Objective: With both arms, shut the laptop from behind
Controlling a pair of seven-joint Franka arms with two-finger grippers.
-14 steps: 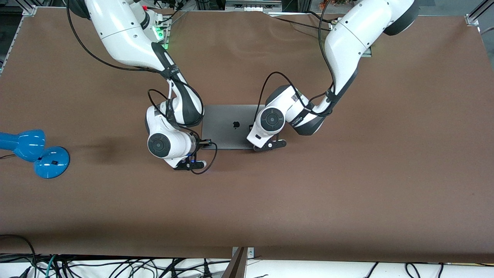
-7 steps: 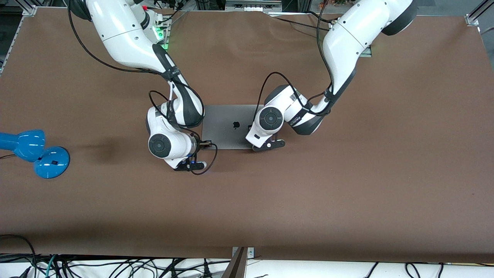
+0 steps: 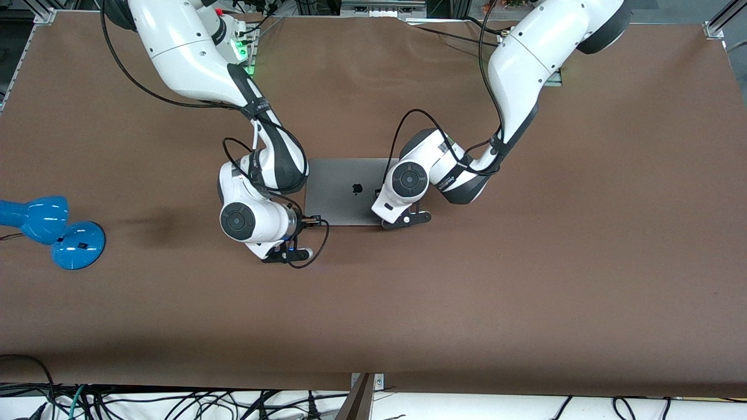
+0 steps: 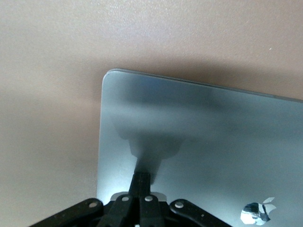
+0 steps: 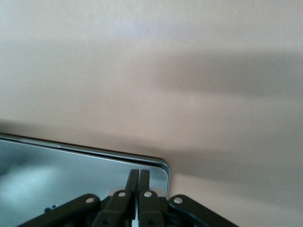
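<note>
The grey laptop (image 3: pixel 344 189) lies flat in the middle of the table, lid down, black apple logo up. My left gripper (image 3: pixel 383 217) is shut and empty. Its tips (image 4: pixel 142 179) rest on the lid (image 4: pixel 199 137) near the front-camera edge, toward the left arm's end. My right gripper (image 3: pixel 309 221) is shut and empty. Its tips (image 5: pixel 138 177) are just above the lid (image 5: pixel 71 175) at the corner nearer the front camera, toward the right arm's end. In the right wrist view a thin dark seam shows along the lid's edge.
A blue desk lamp (image 3: pixel 52 230) lies at the table's edge at the right arm's end. Black cables loop around both wrists. Bare brown table (image 3: pixel 467 303) stretches between the laptop and the front camera.
My right wrist has shifted slightly toward the right arm's end of the table. The left arm and the laptop have hardly moved.
</note>
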